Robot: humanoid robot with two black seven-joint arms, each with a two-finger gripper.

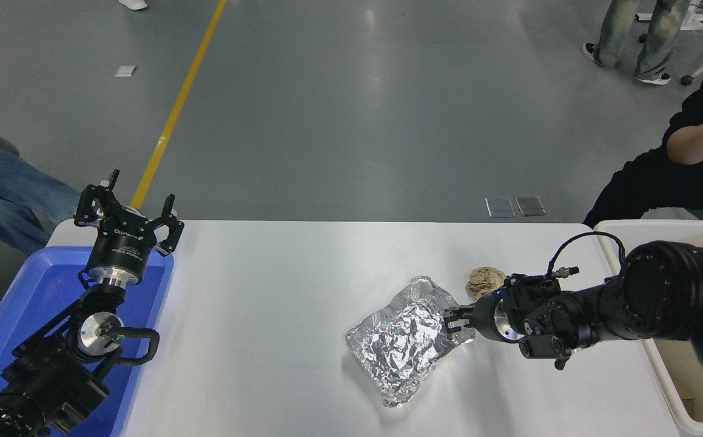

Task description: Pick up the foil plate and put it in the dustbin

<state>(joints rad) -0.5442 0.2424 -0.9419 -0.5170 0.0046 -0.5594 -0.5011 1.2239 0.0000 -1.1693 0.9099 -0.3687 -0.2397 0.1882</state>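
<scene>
Head view is giving you a glossy white table (266,291) that's throwing back a lot of overhead glare, with grey shop floor and a yellow floor line (176,109) running past its far side. A person in black (679,164) is sitting at the far right corner, and someone in jeans (5,182) is sitting off the left edge.

Your right gripper (457,321) is reaching in low from the right, pointing steeply down and tilted to the left. Its fingertips are sitting right at the right-hand rim of the foil plate (403,340), and the jaws look nearly together there, but honestly you can't tell whether they're actually pinching the rim or just touching it (the foil shine is swallowing the tips). The plate is lying flat on the table, right of centre, its long side slanting from near-left to far-right.

A crumpled tan paper ball (484,280) is sitting just beyond the gripper, near the plate's far right corner but apart from it.

Your left gripper (130,209) is parked at the lower left, pointing away from the camera with its fingers spread wide, hanging over the blue tub (23,315) that's butting against the table's left edge.

The dustbin (660,230) is standing past the table's right edge, mostly hidden behind your right arm. The whole stretch of table left of the plate is lying bare.
</scene>
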